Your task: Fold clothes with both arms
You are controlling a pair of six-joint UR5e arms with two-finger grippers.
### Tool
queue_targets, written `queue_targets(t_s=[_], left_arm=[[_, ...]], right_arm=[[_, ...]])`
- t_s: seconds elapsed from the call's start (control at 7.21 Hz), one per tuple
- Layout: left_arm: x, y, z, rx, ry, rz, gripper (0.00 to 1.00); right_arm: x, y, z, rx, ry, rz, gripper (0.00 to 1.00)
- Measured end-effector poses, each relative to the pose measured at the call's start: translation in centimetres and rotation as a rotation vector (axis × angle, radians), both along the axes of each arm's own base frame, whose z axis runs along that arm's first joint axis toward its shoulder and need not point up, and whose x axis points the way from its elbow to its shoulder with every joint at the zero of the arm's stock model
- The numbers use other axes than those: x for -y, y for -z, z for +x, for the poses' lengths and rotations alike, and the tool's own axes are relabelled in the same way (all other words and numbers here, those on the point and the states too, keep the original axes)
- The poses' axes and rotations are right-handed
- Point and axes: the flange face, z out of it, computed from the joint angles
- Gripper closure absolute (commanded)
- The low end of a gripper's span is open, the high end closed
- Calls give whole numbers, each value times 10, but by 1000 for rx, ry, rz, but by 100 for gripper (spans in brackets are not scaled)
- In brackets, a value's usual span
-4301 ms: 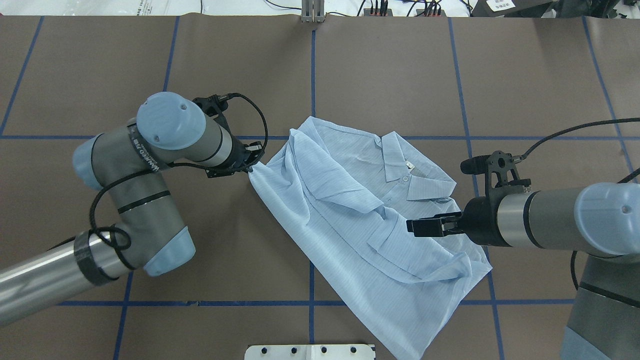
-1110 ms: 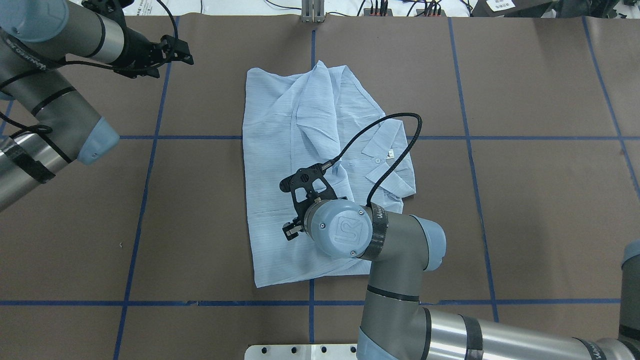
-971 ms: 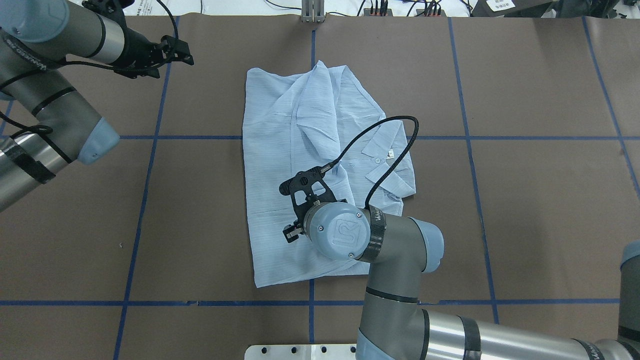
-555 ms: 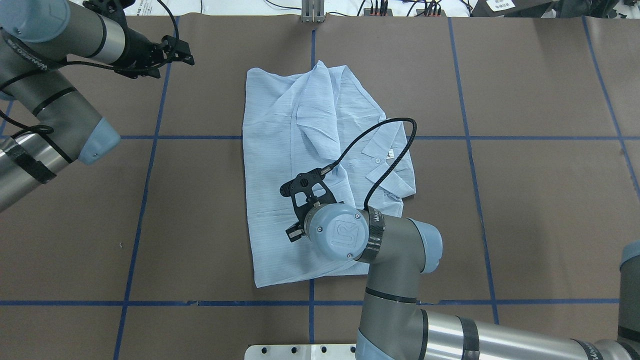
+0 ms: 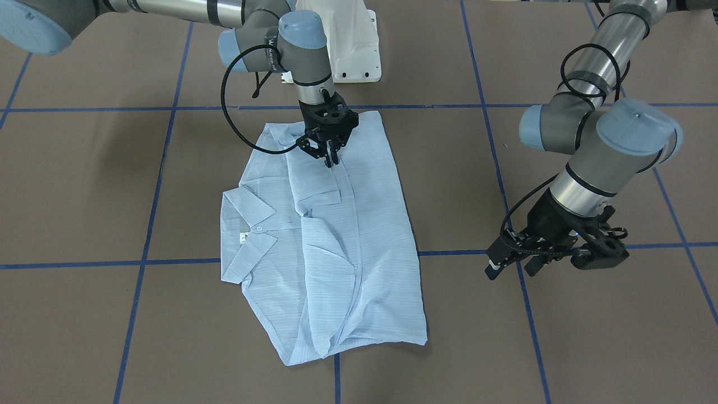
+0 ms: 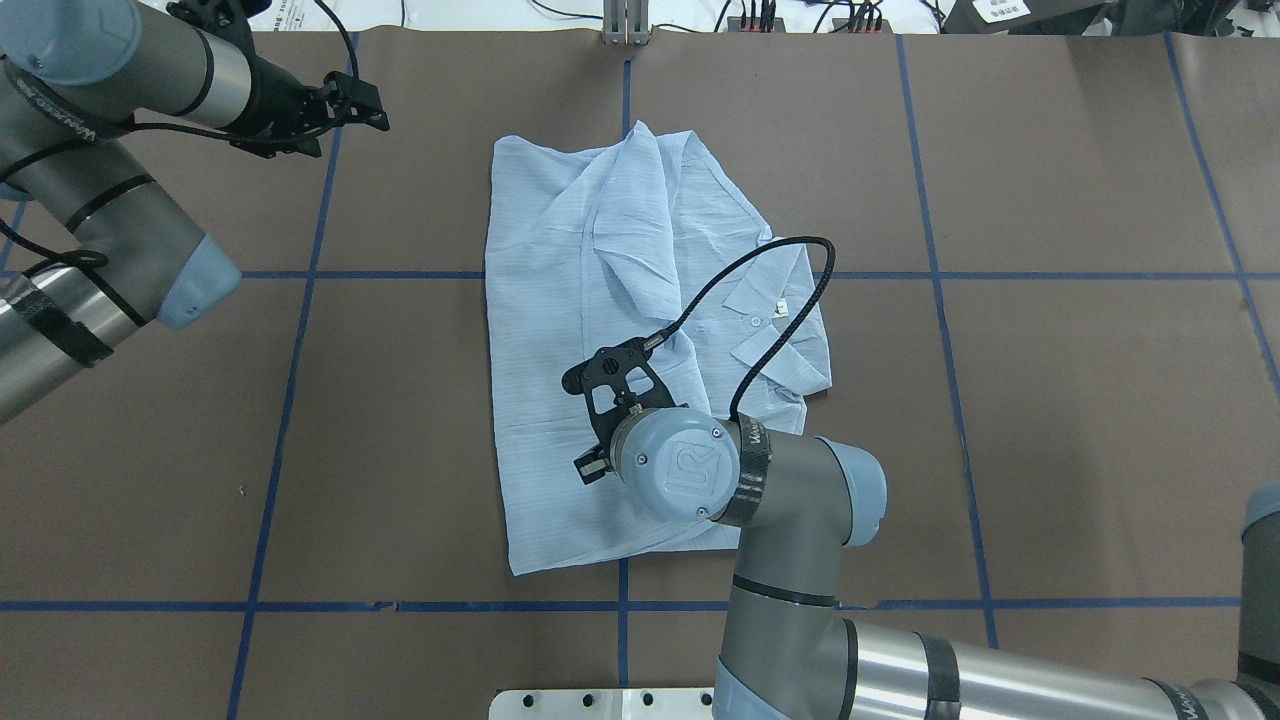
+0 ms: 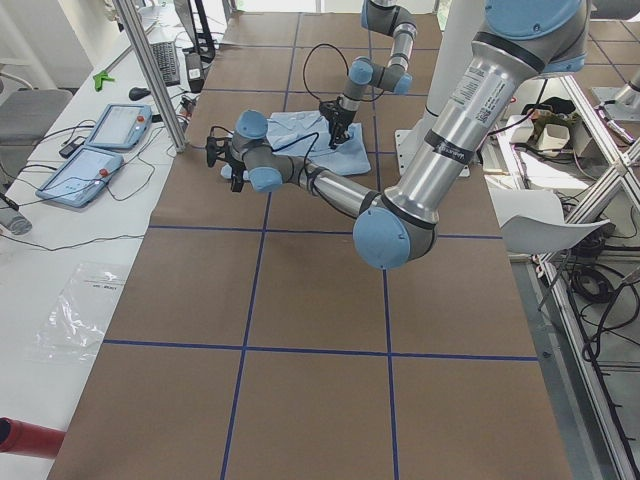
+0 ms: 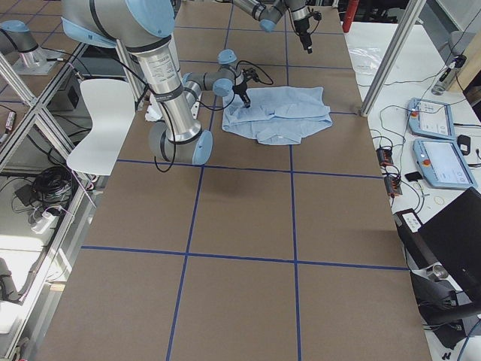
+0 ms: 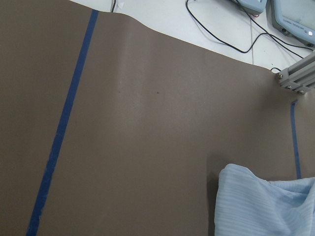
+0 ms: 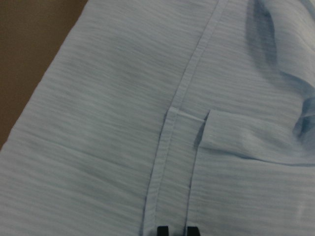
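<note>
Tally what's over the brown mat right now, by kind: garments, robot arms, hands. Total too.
Shirts: 1, the light-blue shirt
Robot arms: 2, the left arm and the right arm
Hands: 2, the left hand and the right hand
Total: 5

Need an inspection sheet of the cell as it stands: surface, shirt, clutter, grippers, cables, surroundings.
surface: brown table cover with a blue tape grid, lying flat.
job's things: light-blue shirt partly folded and wrinkled, collar towards the robot's right.
clutter: nothing seen.
grippers: right gripper has its fingers nearly together, tips down at the shirt's placket; left gripper open, empty, off the shirt.
cables: right wrist cable loops over the collar.
surroundings: teach pendants on a side bench; white chair.
</note>
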Motion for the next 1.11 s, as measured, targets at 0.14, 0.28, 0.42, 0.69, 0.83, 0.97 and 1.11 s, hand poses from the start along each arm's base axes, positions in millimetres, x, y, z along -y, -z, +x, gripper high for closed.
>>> queue_targets(t_s=[0.14,0.28,0.42,0.69,0.83,0.97,1.11], left_arm=[[0,0,0,1,0,-1,0],[0,-1,0,1,1,-1,0],[0,-1,0,2,1,-1,0],[0,-1,0,2,1,-1,0],[0,0,0,2,2,-1,0],[0,-1,0,2,2,-1,0],[0,-1,0,2,2,-2,0]], right_arm=[[0,2,0,3,0,1,36],[0,2,0,5,0,1,33],[0,2,0,4,0,2,35],[-2,0,-1,0,2,0,40],[-4,-1,-2,-3,4,-1,43],[-5,-2,-3,-4,6,-2,61],[-6,-3,-4,-5,8,-3,81]])
